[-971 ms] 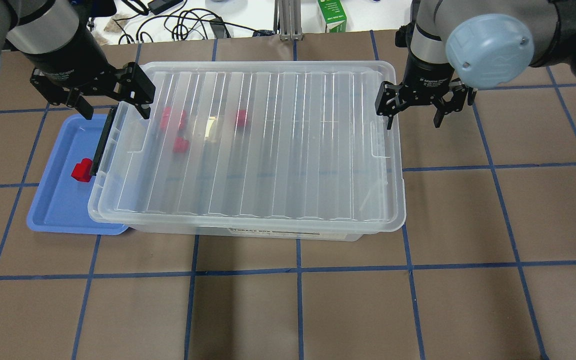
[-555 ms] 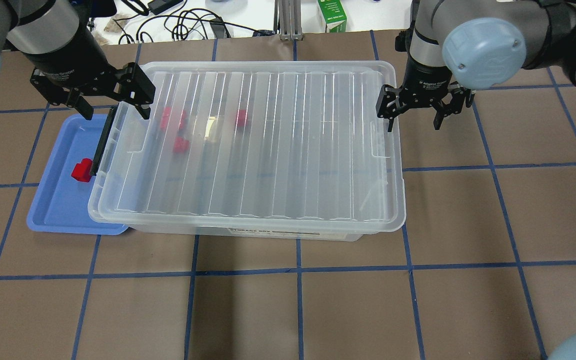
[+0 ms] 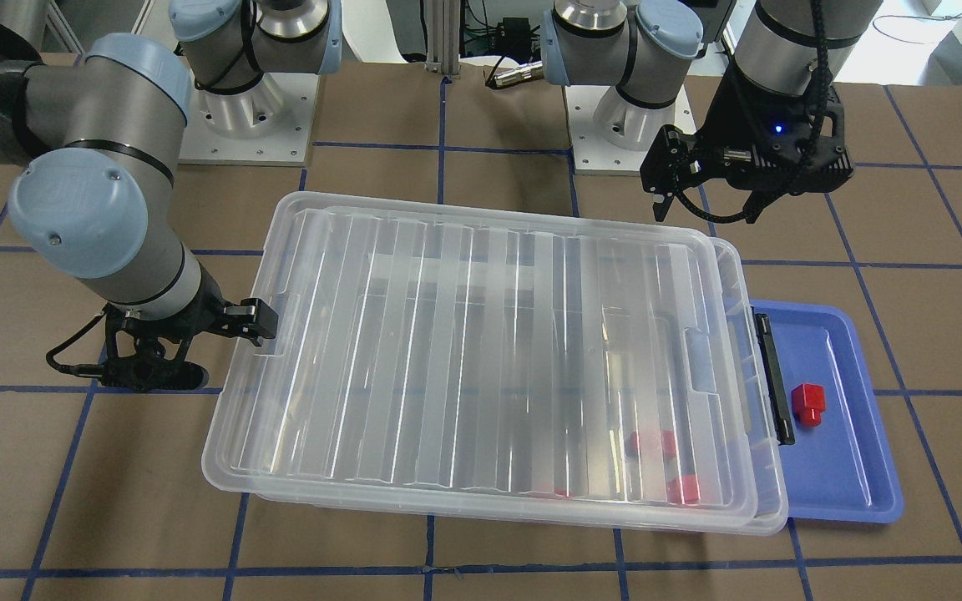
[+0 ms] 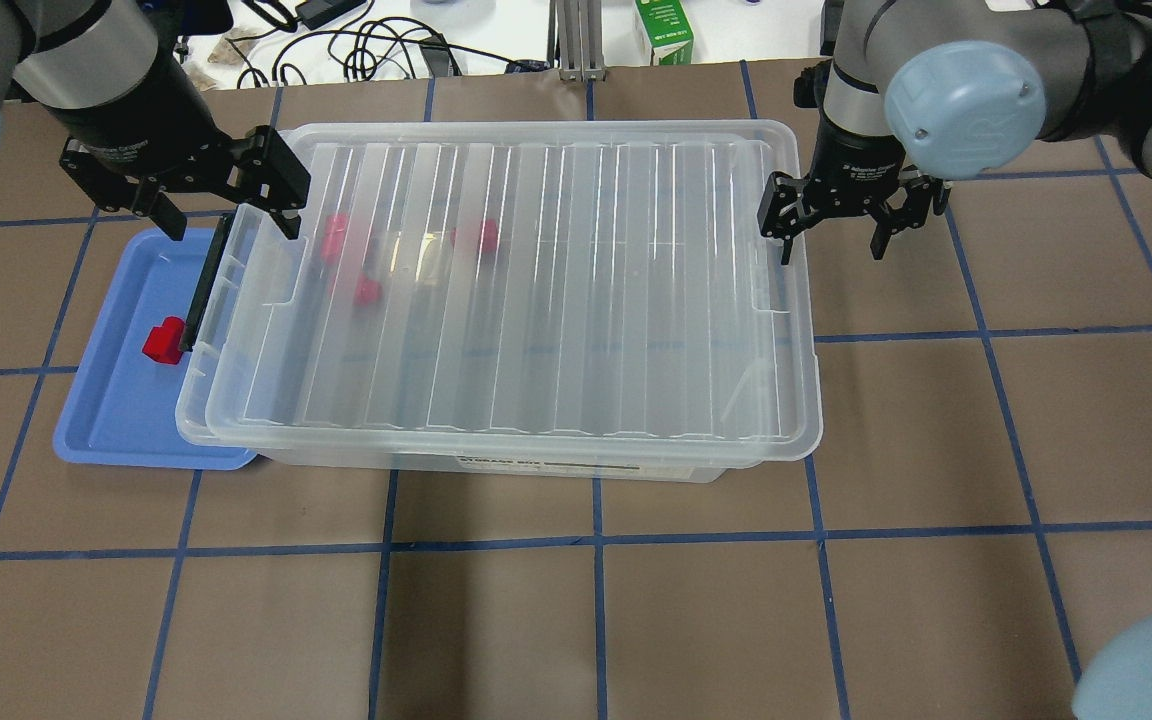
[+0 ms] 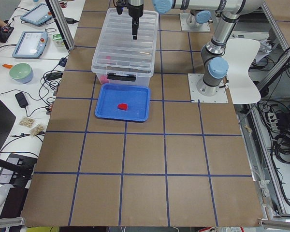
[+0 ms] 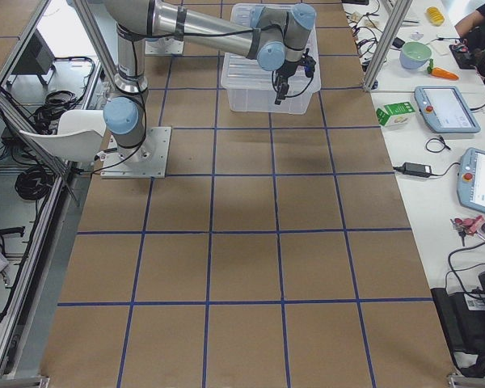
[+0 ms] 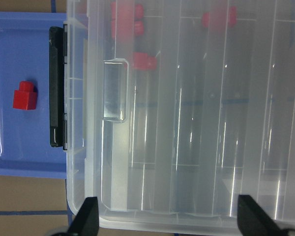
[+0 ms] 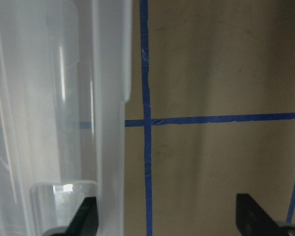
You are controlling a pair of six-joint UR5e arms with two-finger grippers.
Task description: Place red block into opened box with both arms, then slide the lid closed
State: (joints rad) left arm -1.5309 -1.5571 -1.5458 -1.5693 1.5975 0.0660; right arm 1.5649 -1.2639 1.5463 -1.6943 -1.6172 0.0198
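The ribbed lid (image 4: 556, 300) lies on the clear box (image 4: 586, 468), shifted slightly right, so the black latch bar (image 4: 204, 285) is uncovered. Three red blocks (image 4: 336, 235) show blurred through the lid at the box's left end. I cannot tell which is the task's red block. Another red block (image 4: 164, 340) sits on the blue tray (image 4: 116, 420). My left gripper (image 4: 229, 222) hovers open above the lid's left end, holding nothing. My right gripper (image 4: 831, 245) is open at the lid's right end, with one finger (image 3: 260, 321) against the lid's edge by its handle notch.
The blue tray is beside the box's left end. A green carton (image 4: 664, 30) and cables (image 4: 366, 45) lie beyond the table's far edge. Brown table surface with blue tape lines (image 4: 596, 540) spreads in front of and right of the box.
The lid has slid a little to the right on the box, and my right gripper has shifted right with it. The left gripper has stayed put.
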